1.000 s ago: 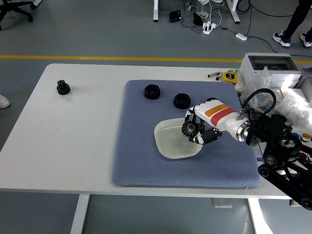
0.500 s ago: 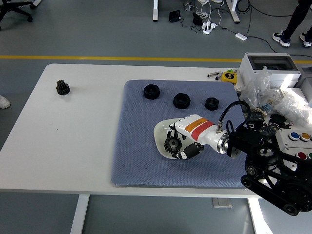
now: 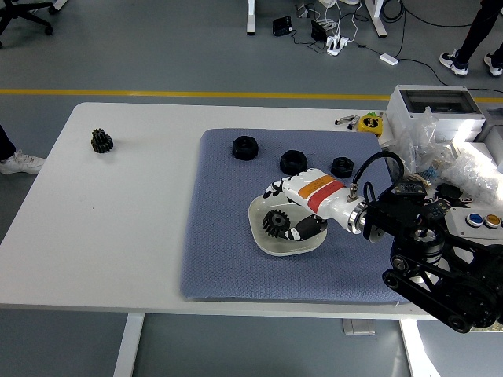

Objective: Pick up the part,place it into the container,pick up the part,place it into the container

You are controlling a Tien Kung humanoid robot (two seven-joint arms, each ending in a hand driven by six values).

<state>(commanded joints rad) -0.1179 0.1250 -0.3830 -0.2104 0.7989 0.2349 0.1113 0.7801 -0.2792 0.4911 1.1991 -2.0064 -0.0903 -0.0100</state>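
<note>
**Gear over the dish, one more waiting at the far left**

In the upper left of the frame a small black gear (image 3: 101,140) stands alone on the white table (image 3: 118,228), well apart from everything else. It looks like a stiff, toothed metal or hard-plastic part, probably compact and fairly heavy for its bulk, and not fragile. The teeth should give fingertips purchase, so pinching it across the rim looks safer than reaching for its flat faces.

Moving right, the blue-grey mat (image 3: 224,251) carries three black nuts along its upper part: the first nut (image 3: 244,147), the second nut (image 3: 293,161) and the third nut (image 3: 341,166).

Centre frame, the shallow white dish (image 3: 263,239) sits on the mat. Over it the right hand (image 3: 295,212) curls its fingers (image 3: 277,188) and thumb around a second black gear (image 3: 275,223), gripping it by the toothed rim. Whether the gear touches the dish floor cannot be told.

At the right edge stands a grey box (image 3: 432,102). The left hand is out of view.
</note>
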